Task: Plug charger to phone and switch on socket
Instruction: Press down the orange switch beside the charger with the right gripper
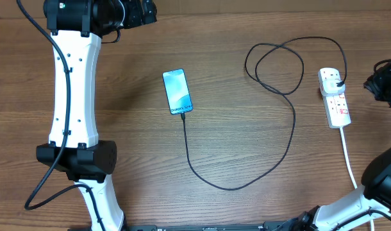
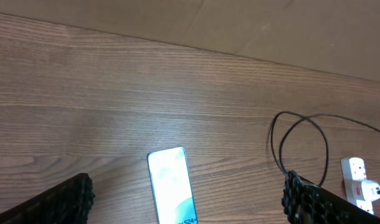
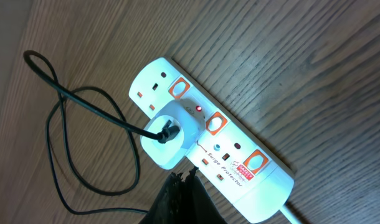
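Note:
The phone (image 1: 177, 91) lies face up mid-table with its screen lit; it also shows in the left wrist view (image 2: 171, 186). The charger cable (image 1: 291, 128) has its tip in the phone's near end, runs in a wide curve, loops, and ends at a white plug (image 3: 171, 134) seated in the socket strip (image 1: 336, 102). A small red light (image 3: 198, 109) glows on the strip (image 3: 240, 155). My left gripper (image 2: 189, 190) is open and empty, high above the phone. My right gripper (image 3: 185, 182) is shut, its tips well above the table just right of the strip.
The strip's thick white cord (image 1: 349, 160) runs toward the near right edge. The left arm's white link (image 1: 74, 90) stretches along the table's left side. The cable's loop (image 1: 275, 64) lies between the phone and the strip.

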Tool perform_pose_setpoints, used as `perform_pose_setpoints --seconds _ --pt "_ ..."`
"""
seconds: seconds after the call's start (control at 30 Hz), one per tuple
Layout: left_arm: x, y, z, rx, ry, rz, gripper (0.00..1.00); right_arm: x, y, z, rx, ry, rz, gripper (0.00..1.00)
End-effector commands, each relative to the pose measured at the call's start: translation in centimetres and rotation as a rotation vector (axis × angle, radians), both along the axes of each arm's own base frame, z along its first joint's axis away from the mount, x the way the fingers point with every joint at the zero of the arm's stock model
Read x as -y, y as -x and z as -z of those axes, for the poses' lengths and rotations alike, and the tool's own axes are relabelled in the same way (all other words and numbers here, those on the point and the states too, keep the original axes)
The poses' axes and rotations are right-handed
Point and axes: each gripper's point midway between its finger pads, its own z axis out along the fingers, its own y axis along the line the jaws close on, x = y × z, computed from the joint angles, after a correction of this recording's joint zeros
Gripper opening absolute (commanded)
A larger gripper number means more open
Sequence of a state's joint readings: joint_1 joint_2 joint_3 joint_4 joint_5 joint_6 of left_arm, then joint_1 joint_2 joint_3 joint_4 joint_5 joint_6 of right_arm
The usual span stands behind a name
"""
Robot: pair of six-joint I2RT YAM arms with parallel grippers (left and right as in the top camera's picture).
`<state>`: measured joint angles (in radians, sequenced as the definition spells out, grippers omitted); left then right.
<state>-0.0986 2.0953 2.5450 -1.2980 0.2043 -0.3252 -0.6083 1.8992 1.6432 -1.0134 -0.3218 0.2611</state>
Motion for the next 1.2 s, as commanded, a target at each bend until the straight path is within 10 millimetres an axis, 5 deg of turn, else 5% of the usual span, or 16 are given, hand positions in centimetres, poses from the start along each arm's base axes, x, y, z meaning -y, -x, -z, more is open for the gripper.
perform_pose_setpoints --seconds 0.0,0.67,1.17 --pt "0.4 -0.1 0.7 -0.012 -0.012 0.014 1.0 0.4 -0.1 1.3 -0.019 -0.006 0.005 0.04" --pt "0.4 -0.1 0.7 -0.012 -0.012 0.013 0.99 -0.2 -0.6 8.1 -0.128 -0.104 -0.008 0.04" --pt "0.4 -0.1 0.7 -0.012 -0.012 0.014 1.0 -1.5 -1.9 8.4 -0.114 -0.09 -0.048 0.04"
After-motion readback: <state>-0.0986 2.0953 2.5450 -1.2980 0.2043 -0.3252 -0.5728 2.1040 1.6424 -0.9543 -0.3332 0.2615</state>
